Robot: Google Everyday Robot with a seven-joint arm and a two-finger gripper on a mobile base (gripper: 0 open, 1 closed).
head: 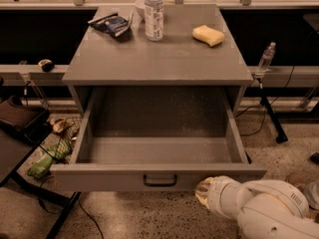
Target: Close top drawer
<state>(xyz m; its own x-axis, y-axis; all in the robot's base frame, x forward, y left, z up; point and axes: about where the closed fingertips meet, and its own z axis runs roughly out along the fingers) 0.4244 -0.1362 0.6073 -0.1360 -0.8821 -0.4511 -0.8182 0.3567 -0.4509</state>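
The top drawer of the grey cabinet stands pulled far out, showing a deep, speckled, empty grey interior. A small black bar handle sits at the middle of its front panel. My gripper comes in from the bottom right on a white arm. Its tip is against or just in front of the drawer's front panel, to the right of the handle. The lower drawers are hidden below the open one.
On the cabinet top stand a water bottle, a yellow sponge, a dark snack bag and a white bowl. A dark stand and a green bag lie at the left. Another bottle stands at the right.
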